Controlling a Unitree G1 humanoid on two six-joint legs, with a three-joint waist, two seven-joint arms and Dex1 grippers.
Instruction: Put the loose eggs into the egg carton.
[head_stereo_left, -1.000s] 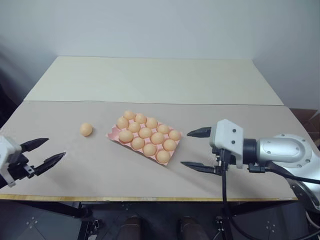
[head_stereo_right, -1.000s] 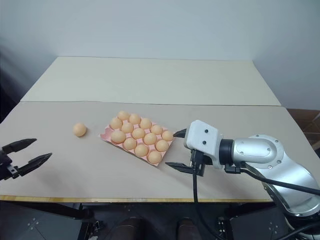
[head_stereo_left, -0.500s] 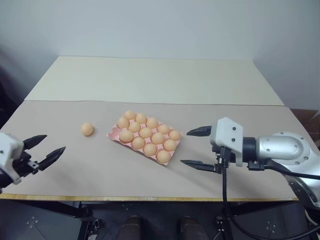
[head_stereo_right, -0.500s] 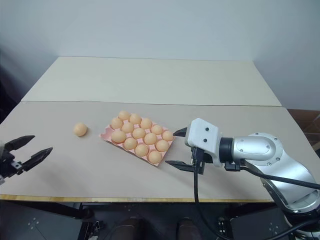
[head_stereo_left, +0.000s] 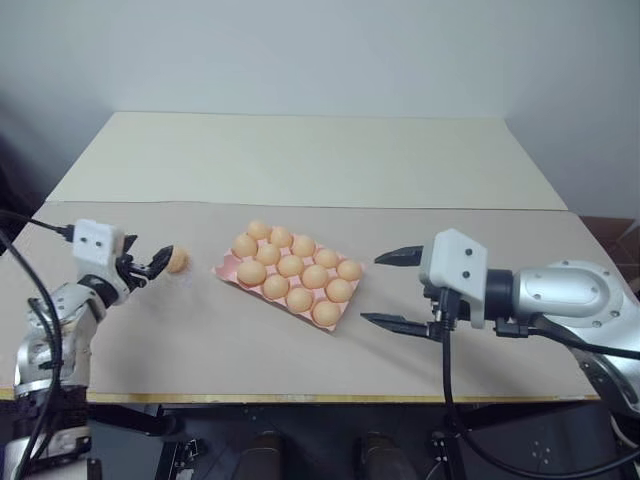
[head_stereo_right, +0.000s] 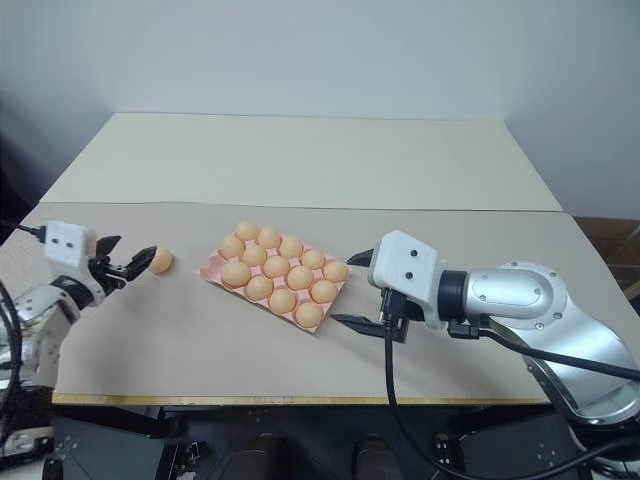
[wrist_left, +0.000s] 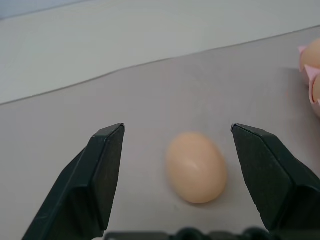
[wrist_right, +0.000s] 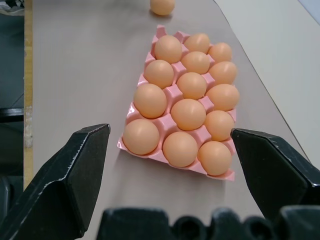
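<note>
Left gripper (wrist_left: 175, 165): fingers apart, just short of the loose egg (wrist_left: 196, 166), not touching it.
Loose egg: on the table (head_stereo_left: 200, 340), just left of the egg carton (head_stereo_left: 226, 268).
Egg carton: pink tray mid-table, all but one of its cups filled with eggs.
Right gripper (head_stereo_left: 392, 289): fingers wide apart, empty, held right of the egg carton and pointing toward it.

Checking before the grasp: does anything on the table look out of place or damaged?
One egg lies loose on the table, left of the carton, just ahead of the open left gripper's fingers. The carton sits skewed to the table edge. No cracks or spills visible.
</note>
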